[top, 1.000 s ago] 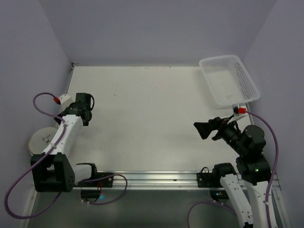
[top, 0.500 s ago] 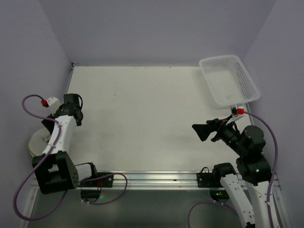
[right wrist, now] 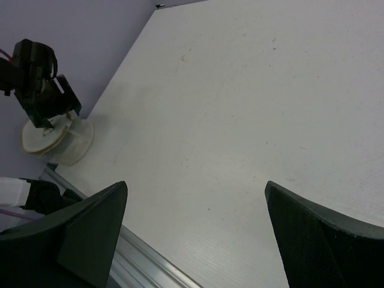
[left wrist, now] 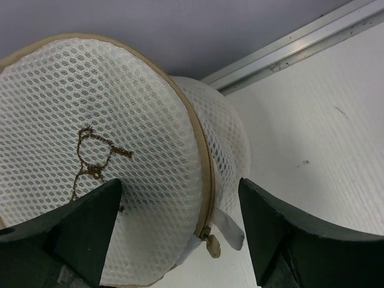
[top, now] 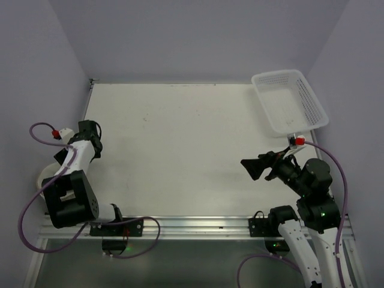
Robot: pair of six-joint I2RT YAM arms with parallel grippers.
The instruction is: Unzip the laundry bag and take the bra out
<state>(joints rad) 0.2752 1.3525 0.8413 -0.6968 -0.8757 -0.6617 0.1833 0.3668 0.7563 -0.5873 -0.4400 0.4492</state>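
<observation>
Left gripper at the bag, left edge.
Its jaws spread wide around the bag, contact hard to tell. Right gripper also wide, toward the near right corner.

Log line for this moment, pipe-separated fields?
left gripper: open, above laundry bag | zipper: looks closed | bra: not visible | right gripper: open, over table
</observation>
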